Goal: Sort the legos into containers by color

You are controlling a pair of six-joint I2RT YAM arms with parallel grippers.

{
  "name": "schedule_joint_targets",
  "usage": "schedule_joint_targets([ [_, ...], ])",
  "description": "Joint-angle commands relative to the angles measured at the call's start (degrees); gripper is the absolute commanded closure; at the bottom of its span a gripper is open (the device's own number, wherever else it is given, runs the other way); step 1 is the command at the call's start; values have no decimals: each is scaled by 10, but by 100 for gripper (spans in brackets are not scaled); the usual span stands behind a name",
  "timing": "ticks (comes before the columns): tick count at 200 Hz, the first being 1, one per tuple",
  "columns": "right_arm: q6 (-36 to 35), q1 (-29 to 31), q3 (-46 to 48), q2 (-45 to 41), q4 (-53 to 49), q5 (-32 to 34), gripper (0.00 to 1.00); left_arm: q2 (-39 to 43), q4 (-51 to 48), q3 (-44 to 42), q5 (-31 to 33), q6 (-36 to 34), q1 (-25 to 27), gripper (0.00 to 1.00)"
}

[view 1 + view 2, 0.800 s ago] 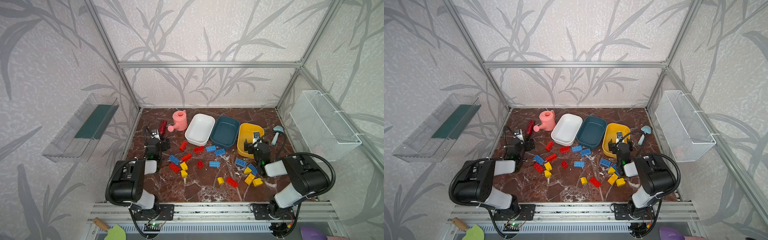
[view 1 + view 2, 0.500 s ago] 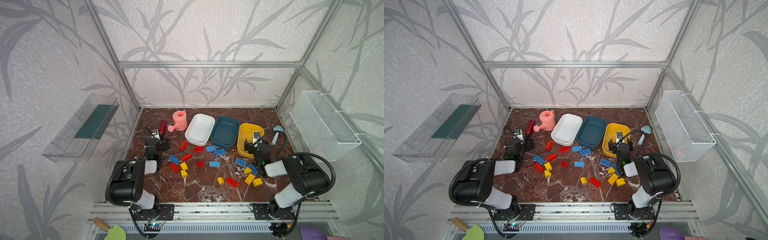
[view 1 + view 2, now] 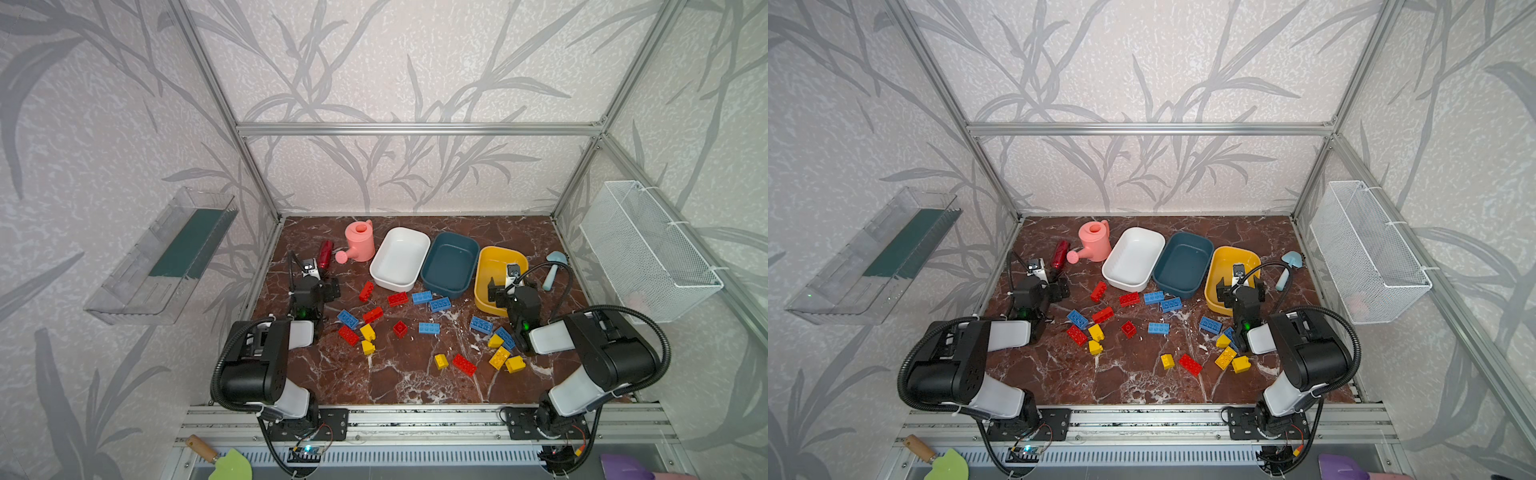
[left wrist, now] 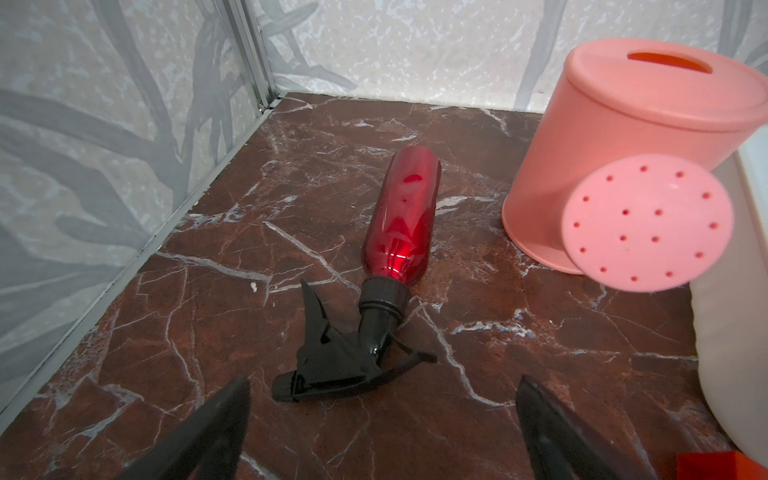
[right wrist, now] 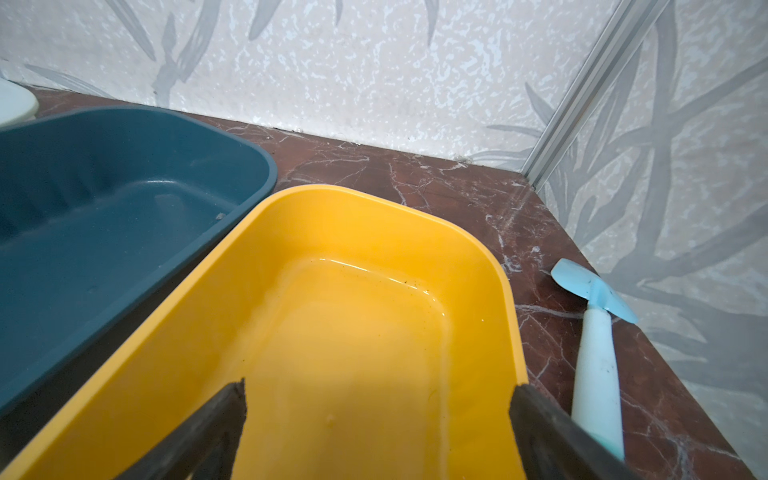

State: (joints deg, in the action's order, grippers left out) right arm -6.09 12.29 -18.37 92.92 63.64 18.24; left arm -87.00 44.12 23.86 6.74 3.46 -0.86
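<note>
- Marble-patterned brown tabletop (image 3: 415, 382) carries everything, with wallpapered walls on three sides.
- Two black-and-white arms reach in from the near rail, the left arm (image 3: 257, 361) and the right arm (image 3: 606, 353).
- Left gripper (image 4: 384, 384) sits by the table's left edge with its fingers (image 4: 212, 432) spread wide and nothing between them. They are above bare marble, and the black trigger head of the red spray bottle (image 4: 401, 212) lies just ahead. I can make out no contact.
- Right gripper (image 5: 379, 388) hangs over the near end of the yellow tub (image 5: 353, 324). Its fingers (image 5: 557, 436) are also wide apart and grip nothing, and one sits over the tub's rim.
- Three containers stand in a row toward the back, close side by side: the white tub (image 3: 401, 253), the teal tub (image 3: 449, 262) in the middle, and the yellow tub on the right.
- Pink watering can (image 3: 359, 245) stands upright just left of the white tub, its spout toward the left arm.
- The spray bottle lies on its side left of the can.
- Pale blue trowel (image 5: 596, 353) lies on the marble right of the yellow tub, near the corner.
- Legos (image 3: 428, 328) are the smallest things here. All that I can see lie scattered on the marble in front of the tubs. Reds and blues are mid-table, and a yellow-and-blue cluster sits right beside the right arm.
</note>
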Motion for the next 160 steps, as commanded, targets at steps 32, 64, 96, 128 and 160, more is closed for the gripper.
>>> schedule_joint_targets([
  [32,-5,3,6,-4,25,14,1,0,-1,3,-3,-9,-1,1],
  [64,-5,3,6,-3,25,14,1,0,-2,5,-4,-9,0,1],
  [96,-5,3,5,-4,25,14,1,-1,-4,6,-5,-9,0,1],
  [128,-5,3,6,-4,27,14,1,0,-1,4,-4,-9,-1,1],
  [160,-5,3,5,-4,24,13,1,0,-2,3,-4,-9,-1,1],
])
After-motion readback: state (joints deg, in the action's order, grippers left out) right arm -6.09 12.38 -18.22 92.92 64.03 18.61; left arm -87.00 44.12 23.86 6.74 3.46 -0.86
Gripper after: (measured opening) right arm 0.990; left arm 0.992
